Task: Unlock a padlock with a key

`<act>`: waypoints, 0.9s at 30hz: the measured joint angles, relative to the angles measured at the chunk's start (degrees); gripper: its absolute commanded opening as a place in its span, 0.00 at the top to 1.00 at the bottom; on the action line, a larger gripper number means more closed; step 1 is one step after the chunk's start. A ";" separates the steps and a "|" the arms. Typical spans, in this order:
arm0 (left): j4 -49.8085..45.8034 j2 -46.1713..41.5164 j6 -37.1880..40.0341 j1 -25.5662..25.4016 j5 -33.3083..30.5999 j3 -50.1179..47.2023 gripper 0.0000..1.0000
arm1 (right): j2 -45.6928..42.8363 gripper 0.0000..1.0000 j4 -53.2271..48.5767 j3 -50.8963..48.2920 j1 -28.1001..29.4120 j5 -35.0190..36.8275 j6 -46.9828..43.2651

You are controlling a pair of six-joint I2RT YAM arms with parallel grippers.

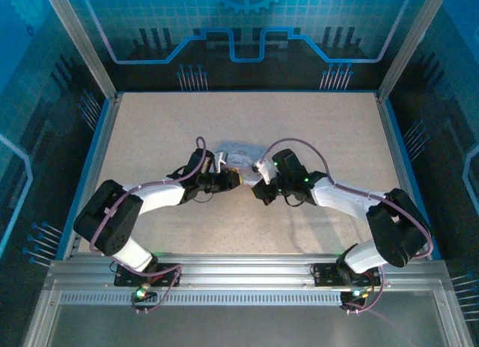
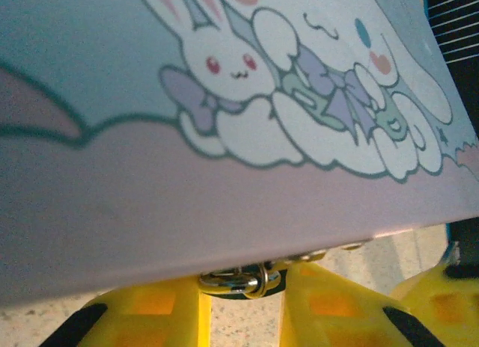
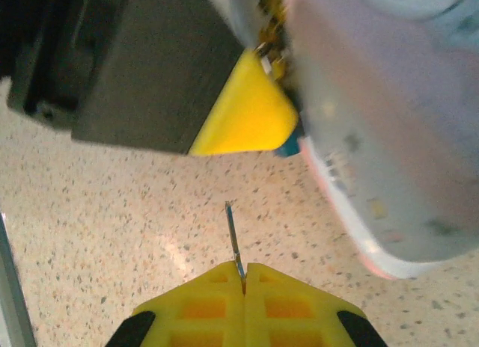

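Obs: padlock (image 2: 239, 281) is tiny. Its silvery shackle loop sits at the lower edge of the lilac cartoon tin (image 2: 224, 175), between the yellow fingertips of the left gripper (image 2: 245, 289), whose jaws are still part open around the padlock.

The key (image 3: 234, 238) is a thin silvery blade standing up from the right gripper (image 3: 244, 272), jaws clenched on its base. Its tip is apart from the padlock, above the speckled surface (image 3: 112, 205).

Left wrist view: shackle and bunny print, lock body hidden. Right wrist view: a dark blue corner of the padlock (image 3: 287, 147) pokes out beside the left yellow finger, against the tin's side. Top external view: both grippers meet at the tin's near edge, mid-surface. Padlock and key are too small to make out there.
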 measured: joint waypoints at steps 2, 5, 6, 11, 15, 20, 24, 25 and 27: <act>-0.13 -0.48 -1.31 0.00 0.50 0.00 0.74 | 0.00 1.00 0.37 -0.98 0.87 0.17 -1.27; -0.81 -1.03 -2.23 0.00 1.05 0.00 0.75 | 0.15 1.00 0.87 -1.68 1.03 0.59 -2.78; -1.14 -1.11 -2.32 0.00 1.20 0.00 0.75 | 0.37 1.00 1.33 -1.68 1.03 0.61 -3.17; -3.56 -2.08 -2.69 0.00 1.84 0.00 0.75 | 2.82 1.00 3.06 -1.60 0.85 -0.22 -5.44; -5.14 -2.91 -3.02 0.02 2.38 0.09 0.75 | 3.96 1.00 3.28 -1.60 -0.09 -1.33 -7.17; -6.19 -2.93 -3.13 0.17 2.95 0.76 0.75 | 4.35 1.00 3.85 -1.55 -1.05 -2.95 -8.52; -6.60 -2.95 -3.13 0.24 3.23 0.92 0.76 | 5.09 1.00 4.98 -1.49 -1.07 -3.74 -8.94; -6.69 -2.95 -3.15 0.28 3.28 0.98 0.76 | 5.40 1.00 5.20 -1.46 -1.07 -3.89 -8.94; -6.71 -2.95 -3.17 0.28 3.37 1.03 0.76 | 5.95 1.00 5.42 -1.38 -1.07 -4.22 -8.92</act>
